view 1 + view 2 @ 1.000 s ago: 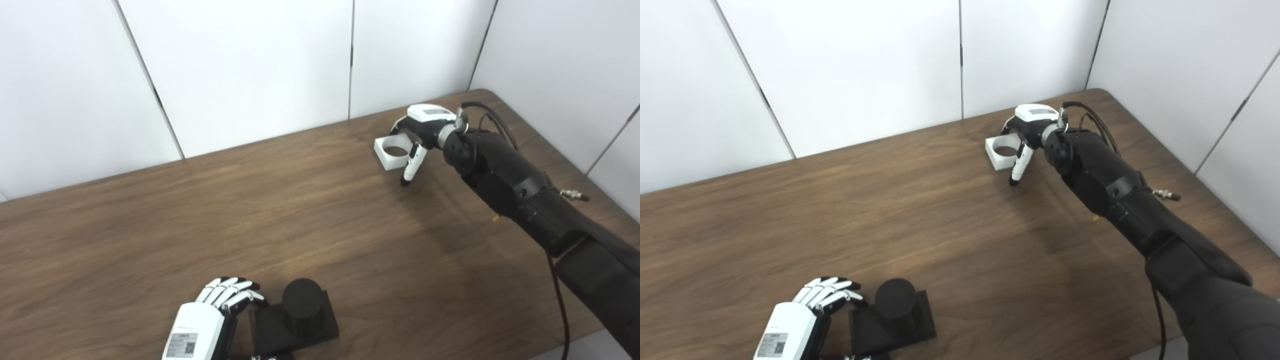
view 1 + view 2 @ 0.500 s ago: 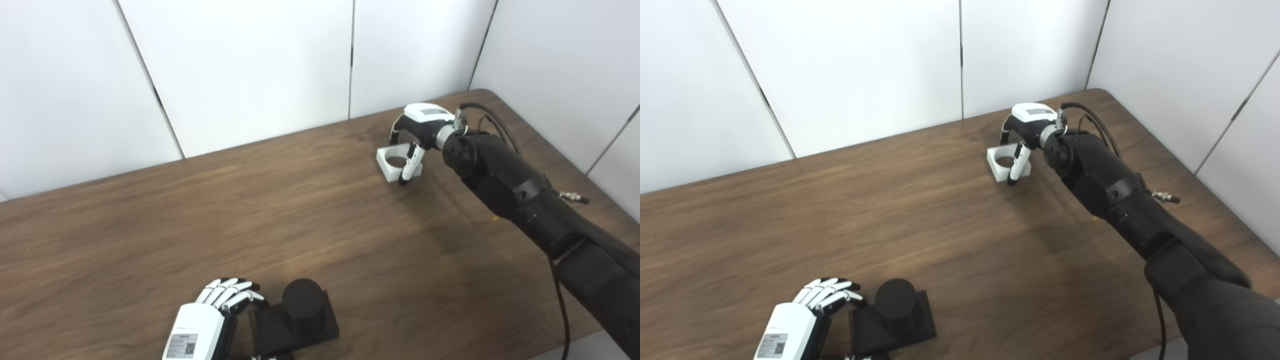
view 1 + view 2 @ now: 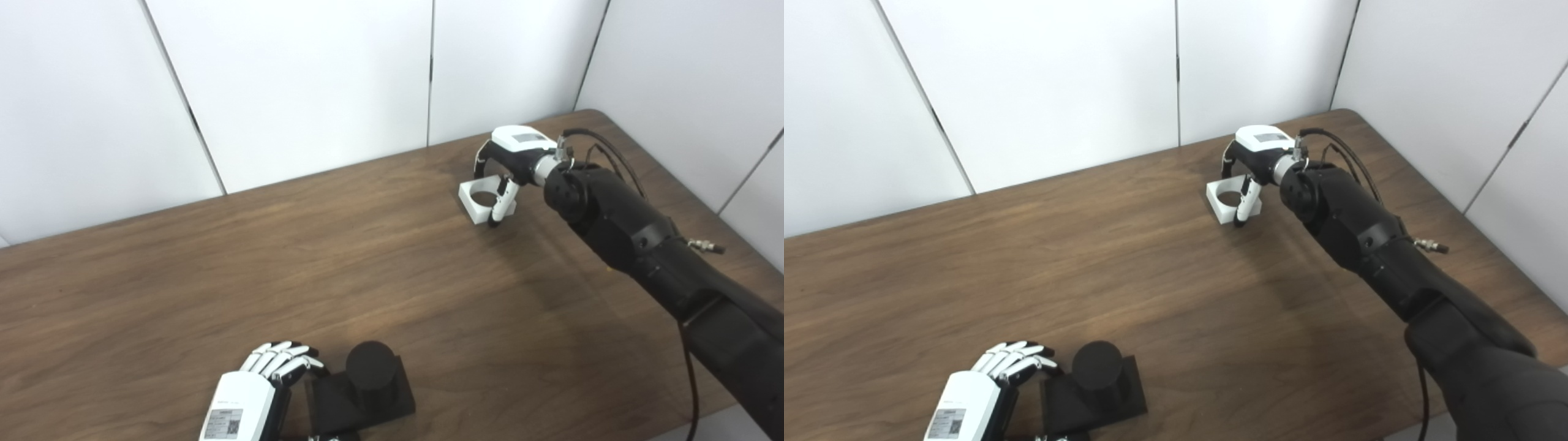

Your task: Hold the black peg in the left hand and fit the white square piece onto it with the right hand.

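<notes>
Left eye view, right hand point(image 3: 511, 165): fingers curl over the white square piece point(image 3: 486, 199), thumb on its near side; firm grip cannot be told.
Left hand point(image 3: 260, 392): fingers loosely bent, touching the black peg point(image 3: 361, 389) base just right of it.

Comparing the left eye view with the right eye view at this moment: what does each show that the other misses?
Only the left eye view: a small sliver of the next wall panel at the left edge, just above the table.
Only the right eye view: more of the right-hand wall, and more tabletop to the right of the right arm.
Both: the right hand curled over the white square piece with a round hole at the far corner of the brown wooden table, and the left hand beside the square base of the black cylindrical peg.
</notes>
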{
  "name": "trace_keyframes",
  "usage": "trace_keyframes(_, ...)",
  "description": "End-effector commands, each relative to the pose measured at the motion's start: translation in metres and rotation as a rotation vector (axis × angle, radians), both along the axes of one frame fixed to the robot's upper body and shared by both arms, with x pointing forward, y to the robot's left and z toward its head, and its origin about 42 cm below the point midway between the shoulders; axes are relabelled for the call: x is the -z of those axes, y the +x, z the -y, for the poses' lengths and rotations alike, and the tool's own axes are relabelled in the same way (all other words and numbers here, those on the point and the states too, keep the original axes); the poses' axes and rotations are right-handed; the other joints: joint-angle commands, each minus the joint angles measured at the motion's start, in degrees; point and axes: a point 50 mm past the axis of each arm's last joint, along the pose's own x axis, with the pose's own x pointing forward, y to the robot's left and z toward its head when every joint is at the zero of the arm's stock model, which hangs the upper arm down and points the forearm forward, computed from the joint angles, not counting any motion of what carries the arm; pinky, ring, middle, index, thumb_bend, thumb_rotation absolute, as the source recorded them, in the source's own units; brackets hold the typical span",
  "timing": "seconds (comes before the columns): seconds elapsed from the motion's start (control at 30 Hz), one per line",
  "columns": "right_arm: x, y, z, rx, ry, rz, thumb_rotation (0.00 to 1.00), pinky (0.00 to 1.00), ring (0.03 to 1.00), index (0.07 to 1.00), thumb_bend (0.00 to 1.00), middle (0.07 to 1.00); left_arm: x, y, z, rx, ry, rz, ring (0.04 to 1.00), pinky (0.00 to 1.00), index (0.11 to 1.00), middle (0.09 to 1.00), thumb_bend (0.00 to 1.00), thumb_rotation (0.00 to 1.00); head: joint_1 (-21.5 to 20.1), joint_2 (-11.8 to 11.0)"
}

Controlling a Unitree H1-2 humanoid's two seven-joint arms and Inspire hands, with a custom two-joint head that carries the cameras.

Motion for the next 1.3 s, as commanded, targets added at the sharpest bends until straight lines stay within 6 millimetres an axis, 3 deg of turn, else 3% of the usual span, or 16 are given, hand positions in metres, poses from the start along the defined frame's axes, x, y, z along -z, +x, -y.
trace_keyframes(0.0, -0.026, 0.001, 0.001, -0.010, -0.021, 0.059, 0.13, 0.78, 0.865, 0.486, 0.52, 0.797, 0.021, -0.013, -0.008, -0.031, 0.085, -0.102, 0.796, 0.83, 0.486, 0.740, 0.52, 0.05, 0.47, 0.39)
trace_keyframes(0.2, -0.057, -0.024, -0.023, -0.108, -0.029, 0.093, 0.13, 0.84, 0.891, 0.487, 0.52, 0.804, 0.015, -0.014, -0.003, -0.027, 0.087, -0.099, 0.793, 0.83, 0.486, 0.738, 0.52, 0.05, 3.18, 2.76)
trace_keyframes(0.33, -0.082, -0.051, -0.048, -0.222, -0.030, 0.106, 0.13, 0.91, 0.898, 0.487, 0.52, 0.797, 0.010, -0.014, 0.002, -0.023, 0.092, -0.097, 0.793, 0.82, 0.486, 0.738, 0.52, 0.05, 5.40, 4.67)
trace_keyframes(0.57, -0.114, -0.103, -0.086, -0.384, 0.026, 0.086, 0.13, 0.94, 0.906, 0.486, 0.52, 0.802, 0.008, -0.012, 0.010, -0.021, 0.098, -0.096, 0.796, 0.83, 0.486, 0.742, 0.52, 0.05, 7.99, 7.04)
trace_keyframes(0.77, -0.117, -0.136, -0.108, -0.470, 0.045, 0.056, 0.13, 0.92, 0.906, 0.485, 0.52, 0.797, 0.006, -0.011, 0.015, -0.023, 0.097, -0.101, 0.802, 0.84, 0.486, 0.747, 0.52, 0.05, 8.72, 8.82)
trace_keyframes(1.27, -0.109, -0.179, -0.137, -0.615, 0.108, 0.039, 0.13, 0.89, 0.874, 0.483, 0.52, 0.770, 0.003, -0.008, 0.022, -0.018, 0.095, -0.105, 0.806, 0.85, 0.486, 0.750, 0.52, 0.05, 9.67, 11.27)
